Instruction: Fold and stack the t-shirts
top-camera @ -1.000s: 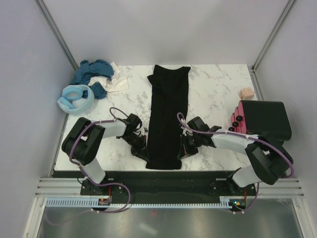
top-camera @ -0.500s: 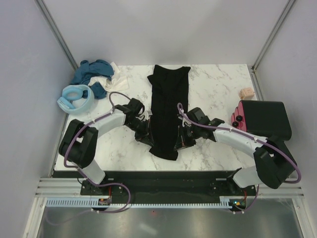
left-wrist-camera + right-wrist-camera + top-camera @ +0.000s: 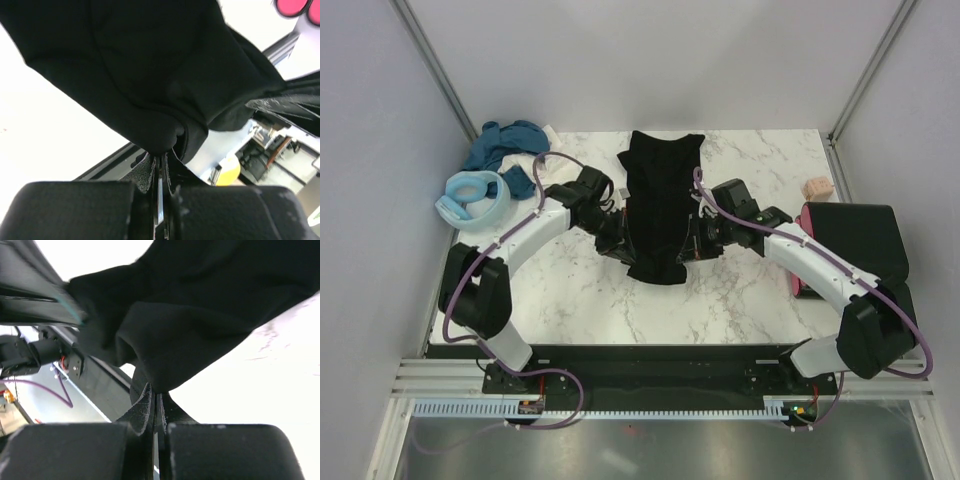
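Note:
A black t-shirt (image 3: 660, 185), folded into a long strip, lies down the middle of the marble table (image 3: 570, 300). Its near end is raised off the table and hangs in a sagging fold between my two grippers. My left gripper (image 3: 617, 243) is shut on the left corner of that end, and in the left wrist view the black cloth (image 3: 150, 65) bunches right at the shut jaws (image 3: 164, 155). My right gripper (image 3: 693, 245) is shut on the right corner, with the black cloth (image 3: 210, 305) pinched at its fingertips (image 3: 158, 399). The collar end rests flat at the far side.
A heap of teal-blue (image 3: 505, 145) and white (image 3: 555, 162) t-shirts with a light blue (image 3: 470, 195) ring-shaped object sits at the back left. At the right edge is a black-topped stack with a pink edge (image 3: 850, 240). A small pinkish-beige block (image 3: 817, 187) lies behind it.
Both grippers have lifted the black t-shirt's near end and carried it away from the table's near edge toward the far side. The visible strip is now shorter.

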`<state>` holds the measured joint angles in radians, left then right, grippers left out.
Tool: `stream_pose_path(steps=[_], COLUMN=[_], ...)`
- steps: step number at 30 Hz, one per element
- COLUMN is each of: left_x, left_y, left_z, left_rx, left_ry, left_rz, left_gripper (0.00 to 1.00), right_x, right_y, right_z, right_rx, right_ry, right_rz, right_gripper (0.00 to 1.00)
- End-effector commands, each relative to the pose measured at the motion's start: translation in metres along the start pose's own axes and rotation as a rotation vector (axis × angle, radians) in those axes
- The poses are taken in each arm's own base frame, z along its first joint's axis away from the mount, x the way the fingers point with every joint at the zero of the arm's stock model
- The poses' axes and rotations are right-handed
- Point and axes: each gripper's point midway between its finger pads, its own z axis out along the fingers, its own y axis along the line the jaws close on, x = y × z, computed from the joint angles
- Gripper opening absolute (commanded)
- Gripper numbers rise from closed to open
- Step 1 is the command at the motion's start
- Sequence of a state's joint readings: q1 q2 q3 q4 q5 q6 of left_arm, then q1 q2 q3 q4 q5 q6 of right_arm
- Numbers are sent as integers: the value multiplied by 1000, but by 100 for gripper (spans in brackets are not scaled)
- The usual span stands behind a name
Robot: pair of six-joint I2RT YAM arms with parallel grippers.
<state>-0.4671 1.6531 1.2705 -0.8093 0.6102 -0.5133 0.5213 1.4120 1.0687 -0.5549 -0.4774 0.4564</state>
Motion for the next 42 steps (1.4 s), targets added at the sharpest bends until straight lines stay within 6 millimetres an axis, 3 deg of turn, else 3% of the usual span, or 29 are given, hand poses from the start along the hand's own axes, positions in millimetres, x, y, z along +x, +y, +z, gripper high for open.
stream_pose_path(steps=[1,9,21,29,38,42], left_x=[-31,-79,-118,-143,-171,-183], left_y=[-8,-14,-10,-18,-20,-7], left_z=[-17,-25,-27,-37,-32,-22], left_rx=[-9,-9,-41,-33,-26,-43], left_ry=[-87,-163,-206,-239,-239,-236], left_rz=[34,25,15,26,35,4], left_gripper=[2,2,2,2,2,2], right_x=[-20,-57,-98,-136,-149,-152], right_y=[-4,-20,-31,-22,-36,-50], right_z=[-4,-1,-3,-16,-3,3], right_rx=[14,43,79,88,119,157], right_ry=[-24,-70,-120,-177,-165,-161], right_rz=[-30,-24,-37,-56,-33,-27], right_gripper=[0,0,0,0,0,0])
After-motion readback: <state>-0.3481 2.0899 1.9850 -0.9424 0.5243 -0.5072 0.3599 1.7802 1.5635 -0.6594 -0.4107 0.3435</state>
